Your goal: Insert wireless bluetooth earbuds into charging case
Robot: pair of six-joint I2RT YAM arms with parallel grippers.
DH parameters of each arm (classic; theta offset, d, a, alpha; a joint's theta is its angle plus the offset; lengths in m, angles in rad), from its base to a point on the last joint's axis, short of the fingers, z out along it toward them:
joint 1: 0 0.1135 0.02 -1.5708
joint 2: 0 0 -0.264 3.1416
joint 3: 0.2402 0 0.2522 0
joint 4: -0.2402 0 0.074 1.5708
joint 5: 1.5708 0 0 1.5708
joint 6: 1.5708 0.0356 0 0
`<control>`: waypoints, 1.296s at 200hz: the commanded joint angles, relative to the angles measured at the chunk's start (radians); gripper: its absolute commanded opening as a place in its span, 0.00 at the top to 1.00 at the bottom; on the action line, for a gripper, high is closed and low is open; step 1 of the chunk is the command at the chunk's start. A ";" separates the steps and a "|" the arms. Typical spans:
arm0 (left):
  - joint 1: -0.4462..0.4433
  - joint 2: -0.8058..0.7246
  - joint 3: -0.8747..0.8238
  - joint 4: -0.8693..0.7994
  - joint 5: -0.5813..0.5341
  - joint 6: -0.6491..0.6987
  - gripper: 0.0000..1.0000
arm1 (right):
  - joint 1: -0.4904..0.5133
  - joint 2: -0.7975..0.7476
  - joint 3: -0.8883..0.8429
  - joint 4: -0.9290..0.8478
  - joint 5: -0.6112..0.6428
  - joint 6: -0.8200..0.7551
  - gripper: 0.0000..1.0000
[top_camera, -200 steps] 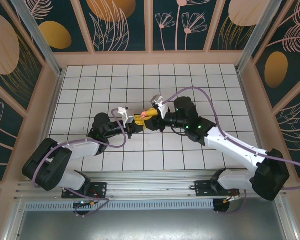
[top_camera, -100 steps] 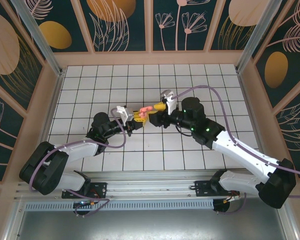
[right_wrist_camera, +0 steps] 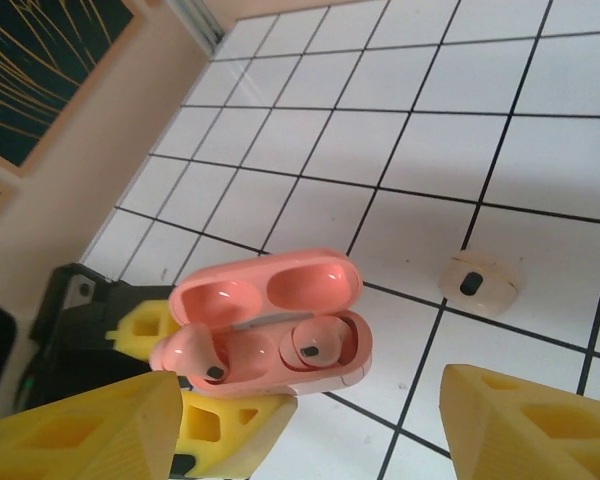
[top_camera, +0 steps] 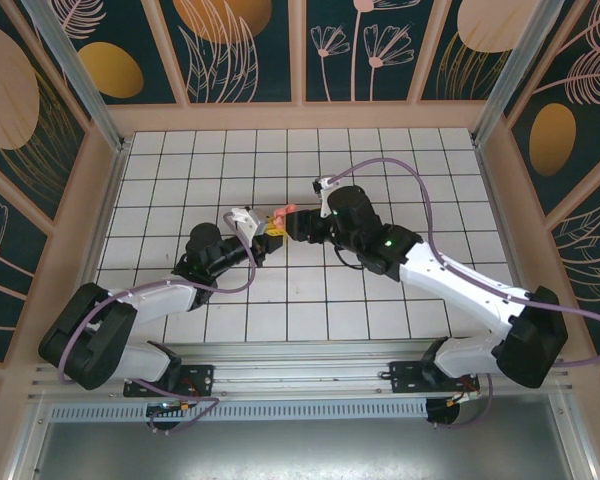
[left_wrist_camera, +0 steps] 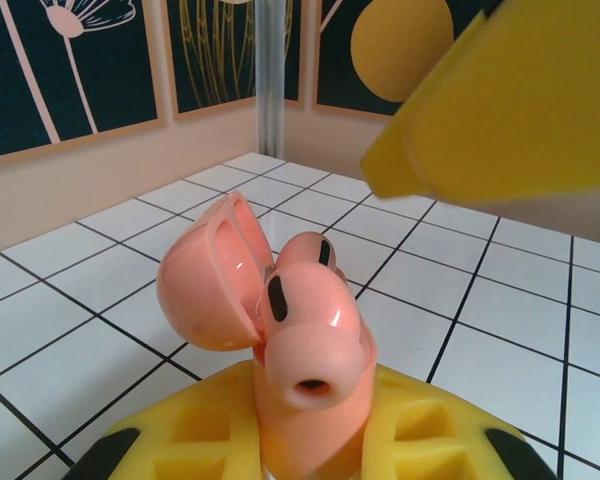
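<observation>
Seen from overhead, the left arm reaches in from 7 o'clock and the right arm from 4 o'clock, and they meet near the middle of the white-tiled desk [top_camera: 400, 160]. The left claw [top_camera: 270, 236] is clamped on the pink charging case [right_wrist_camera: 325, 375], its yellow fingers pinching the lower body so the case is held above the tiles. In the right wrist view the case lies open, its lid [right_wrist_camera: 270, 285] swung back toward 12 o'clock with two empty hollows facing up. One pink bud [right_wrist_camera: 315, 347] sits down in the well at the 3 o'clock end of the case, a dark spot on its face. A second pink bud [right_wrist_camera: 195, 352] is at the 9 o'clock end, riding high and bulging past the rim rather than sunk into its well; the left wrist view shows it standing proud of the case, tilted, with the lid at its 9 o'clock. The right claw [right_wrist_camera: 312, 395] is spread wide, gripping nothing, one finger at 7 o'clock and the other at 4 o'clock of its own view, and it hangs just beside the case. No bud lies on the desk.
</observation>
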 commanded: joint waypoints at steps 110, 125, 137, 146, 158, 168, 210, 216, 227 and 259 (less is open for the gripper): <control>-0.002 0.007 0.032 -0.007 -0.021 0.009 1.00 | 0.052 0.114 0.118 -0.009 0.052 0.023 0.24; -0.002 0.003 0.032 -0.007 -0.019 0.009 1.00 | 0.052 0.126 0.125 -0.017 0.064 0.019 0.24; -0.003 0.000 0.032 -0.008 -0.014 0.010 1.00 | 0.052 0.130 0.125 -0.018 0.073 0.018 0.24; -0.002 -0.003 0.032 -0.007 -0.015 0.010 1.00 | 0.053 0.134 0.124 -0.020 0.079 0.016 0.24; -0.003 -0.008 0.028 -0.007 -0.017 0.012 1.00 | 0.052 0.139 0.125 -0.027 0.090 0.014 0.24; -0.002 -0.011 0.028 -0.009 -0.018 0.014 1.00 | 0.052 0.142 0.125 -0.035 0.102 0.012 0.25; -0.002 -0.020 0.028 -0.009 -0.016 0.014 1.00 | 0.052 0.150 0.136 -0.081 0.150 0.015 0.25; -0.003 -0.019 0.028 -0.009 -0.017 0.014 1.00 | 0.052 0.148 0.135 -0.085 0.154 0.015 0.25; -0.002 -0.021 0.026 -0.010 -0.018 0.016 1.00 | 0.052 0.143 0.130 -0.088 0.160 0.015 0.26; -0.001 -0.026 0.027 -0.012 -0.019 0.015 1.00 | 0.053 0.141 0.125 -0.106 0.159 0.013 0.26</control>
